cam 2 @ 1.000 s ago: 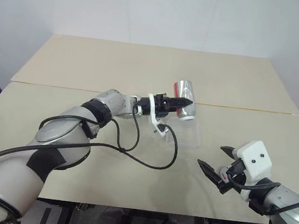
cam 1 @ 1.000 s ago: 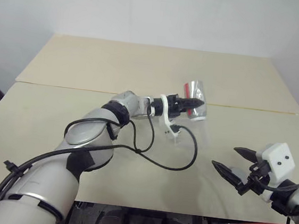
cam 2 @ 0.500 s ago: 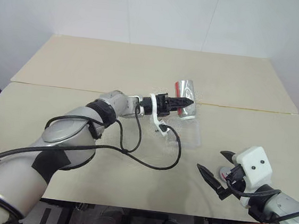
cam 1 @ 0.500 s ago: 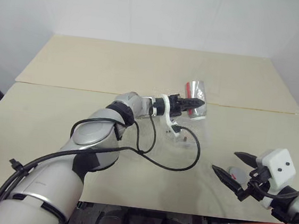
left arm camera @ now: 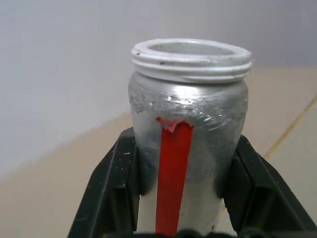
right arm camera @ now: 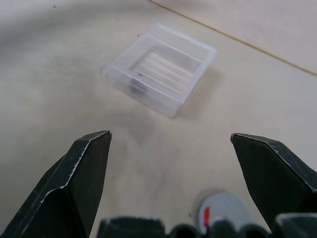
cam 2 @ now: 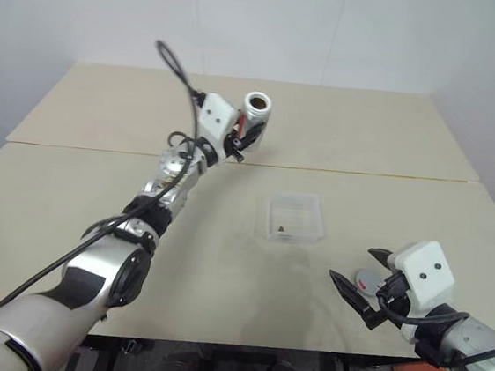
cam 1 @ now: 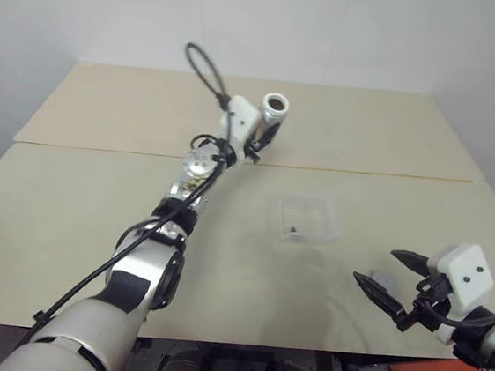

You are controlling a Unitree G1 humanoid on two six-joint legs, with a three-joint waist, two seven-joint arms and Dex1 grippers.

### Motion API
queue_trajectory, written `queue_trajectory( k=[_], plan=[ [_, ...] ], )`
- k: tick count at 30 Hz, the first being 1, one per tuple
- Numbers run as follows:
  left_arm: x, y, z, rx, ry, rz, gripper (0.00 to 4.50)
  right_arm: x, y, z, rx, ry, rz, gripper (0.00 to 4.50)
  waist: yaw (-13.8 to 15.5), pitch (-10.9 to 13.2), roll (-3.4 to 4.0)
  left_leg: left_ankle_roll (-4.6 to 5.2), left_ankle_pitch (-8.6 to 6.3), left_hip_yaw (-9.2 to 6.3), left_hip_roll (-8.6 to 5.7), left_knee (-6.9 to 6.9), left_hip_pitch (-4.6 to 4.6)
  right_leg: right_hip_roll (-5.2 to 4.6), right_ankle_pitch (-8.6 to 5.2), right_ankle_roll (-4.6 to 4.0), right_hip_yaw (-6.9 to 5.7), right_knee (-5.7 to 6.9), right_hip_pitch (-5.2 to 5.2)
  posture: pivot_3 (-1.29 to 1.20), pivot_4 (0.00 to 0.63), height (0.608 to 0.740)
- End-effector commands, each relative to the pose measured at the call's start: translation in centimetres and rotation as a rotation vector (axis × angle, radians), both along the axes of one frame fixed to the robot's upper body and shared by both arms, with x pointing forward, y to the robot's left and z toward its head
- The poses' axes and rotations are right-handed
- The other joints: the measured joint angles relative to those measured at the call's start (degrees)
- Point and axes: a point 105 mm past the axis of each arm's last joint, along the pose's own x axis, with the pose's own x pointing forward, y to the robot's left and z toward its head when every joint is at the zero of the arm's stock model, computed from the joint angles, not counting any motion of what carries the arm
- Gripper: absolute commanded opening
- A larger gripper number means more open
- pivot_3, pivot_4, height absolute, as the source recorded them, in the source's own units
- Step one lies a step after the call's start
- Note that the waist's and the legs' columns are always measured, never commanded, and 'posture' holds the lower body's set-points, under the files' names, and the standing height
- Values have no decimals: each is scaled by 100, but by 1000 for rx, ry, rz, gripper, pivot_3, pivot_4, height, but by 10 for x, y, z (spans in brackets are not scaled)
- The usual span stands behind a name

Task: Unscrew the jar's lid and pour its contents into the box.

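jar was swung up from over box by left gripper, jaws pinching it, mouth open; contents seen in box, so pour judged done. right gripper jaws spread, lid near it.

Left gripper raised from over small clear square plastic box to high above table's far half. Silver-grey cylindrical jar with red stripe, earlier tipped over box, now turned mouth-up, clamped between black fingers. Box left uncovered on table, tiny brown bits seen inside.
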Motion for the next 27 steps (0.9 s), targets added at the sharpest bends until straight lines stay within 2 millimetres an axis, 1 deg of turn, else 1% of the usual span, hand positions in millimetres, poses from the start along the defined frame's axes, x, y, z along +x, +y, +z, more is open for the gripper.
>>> queue_trajectory(
  k=[1, 4, 6, 7, 11, 15, 19, 20, 21, 24, 27],
  plan=[
    [-13, 3, 10, -42, -7, 1, 1862, 3, 4, 7, -17, -37, 33, 4483, 11, 0, 0, 0, 0, -1, 0, 1, 1, 1, 0, 0, 0, 0, 1, 0, 150, 740],
    [-24, 10, -13, -24, 55, 45, 1862, 8, 5, 7, -16, -39, 47, 4483, 48, 0, 0, 0, 0, -3, -2, 1, 2, 3, 1, -2, 1, -1, 7, 0, 150, 740],
    [-30, 13, -31, 35, 66, 73, 1862, 9, 6, 7, -15, -37, 53, 4483, 58, 0, 1, 1, -1, -6, -2, 1, 11, 3, 1, -2, -1, -10, 21, 0, 150, 740],
    [-33, 15, -39, 35, 90, 80, 1862, 10, 6, 7, -17, -35, 57, 4483, 63, 0, 1, 1, -1, -7, -2, 1, 17, 3, 1, -2, -1, -11, 28, 0, 150, 740],
    [-42, 18, -65, 124, 112, 93, 1862, 10, 8, 5, -17, -31, 69, 4483, 68, 0, 1, 8, -5, -8, -1, -1, 39, 3, 1, -2, -2, -20, 51, 0, 150, 740],
    [-46, 20, -75, 36, 187, 95, 1862, 9, 8, 5, -18, -31, 70, 4483, 66, -4, 4, 11, -8, -7, 2, -1, 50, 2, 1, -2, 5, -25, 59, 0, 150, 740],
    [-50, 23, -80, 17, 159, 100, 1862, 8, 8, 4, -26, -30, 72, 4483, 56, -5, 6, 13, -9, -6, 4, -1, 52, 2, 1, -3, 7, -25, 59, 0, 150, 740],
    [-50, 24, -80, 9, 156, 109, 2568, 8, 8, 4, -29, -30, 72, 4500, 55, -5, 6, 13, -9, -6, 3, -1, 52, 2, 1, -3, 7, -25, 59, 0, 150, 740],
    [-50, 24, -80, 3, 159, 111, 2712, 8, 8, 4, -28, -30, 72, 4500, 55, -5, 6, 14, -9, -5, 3, -1, 51, 2, 1, -3, 7, -25, 59, 0, 150, 740],
    [-52, 24, -81, 6, 155, 100, 3486, 7, 8, 3, -29, -31, 74, 4500, 56, -5, 5, 16, -11, -5, 3, -1, 50, 2, 1, -3, 7, -25, 58, 0, 150, 740],
    [-54, 25, -82, 6, 156, 102, 4469, 7, 8, 4, -28, -33, 82, 4500, 60, -5, 5, 18, -12, -6, 4, -1, 49, 2, 1, -3, 7, -30, 56, 0, 150, 740]
  ],
)
